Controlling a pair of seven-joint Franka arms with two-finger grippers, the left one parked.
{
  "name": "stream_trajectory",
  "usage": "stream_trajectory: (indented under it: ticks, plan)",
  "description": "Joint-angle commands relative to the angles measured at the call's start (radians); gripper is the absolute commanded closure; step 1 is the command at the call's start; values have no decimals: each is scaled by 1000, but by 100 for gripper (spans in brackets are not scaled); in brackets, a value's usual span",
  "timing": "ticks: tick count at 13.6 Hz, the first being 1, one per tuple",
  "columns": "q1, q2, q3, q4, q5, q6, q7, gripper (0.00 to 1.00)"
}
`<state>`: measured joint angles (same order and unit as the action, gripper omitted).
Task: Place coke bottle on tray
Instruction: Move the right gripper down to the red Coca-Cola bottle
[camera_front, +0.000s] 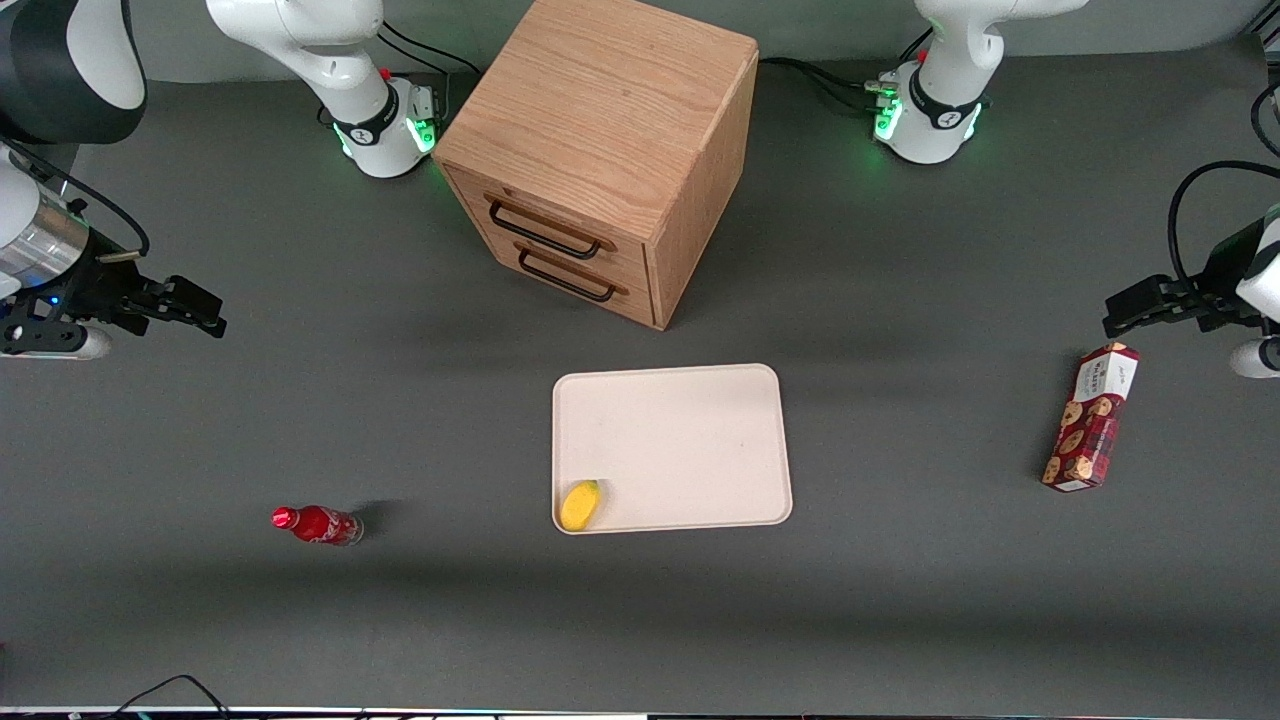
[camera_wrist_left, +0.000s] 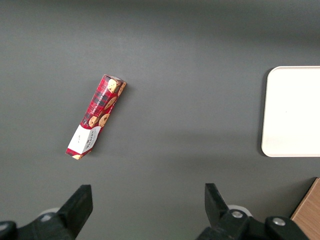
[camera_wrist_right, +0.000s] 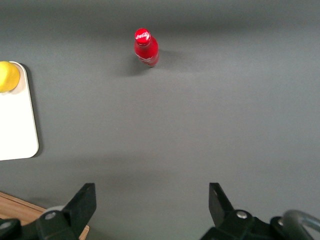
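Observation:
The coke bottle (camera_front: 318, 525) (camera_wrist_right: 146, 47), small and red with a red cap, stands upright on the grey table toward the working arm's end, nearer to the front camera than the tray. The cream-beige tray (camera_front: 690, 430) (camera_wrist_right: 17, 130) (camera_wrist_left: 295, 110) lies mid-table in front of the wooden cabinet. My right gripper (camera_front: 195, 308) (camera_wrist_right: 151, 195) hovers open above the bare table, farther from the front camera than the bottle and well apart from it. Nothing is between its fingers.
A yellow object (camera_front: 580, 505) (camera_wrist_right: 7, 76) sits on the tray's corner closest to the bottle. The wooden drawer cabinet (camera_front: 600, 150) stands with both drawers shut. A red biscuit box (camera_front: 1090, 417) (camera_wrist_left: 95, 117) lies toward the parked arm's end.

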<state>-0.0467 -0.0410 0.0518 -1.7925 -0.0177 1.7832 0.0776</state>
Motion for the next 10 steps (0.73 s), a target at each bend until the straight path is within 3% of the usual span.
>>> stream_trajectory:
  ticks: [1, 6, 10]
  plan:
    - [-5, -14, -4, -13, 27, 2, -35, 0]
    - [-5, 100, -3, 62, 21, 14, -21, 0]
    - [-4, 500, 8, 491, 16, 15, -16, 0]
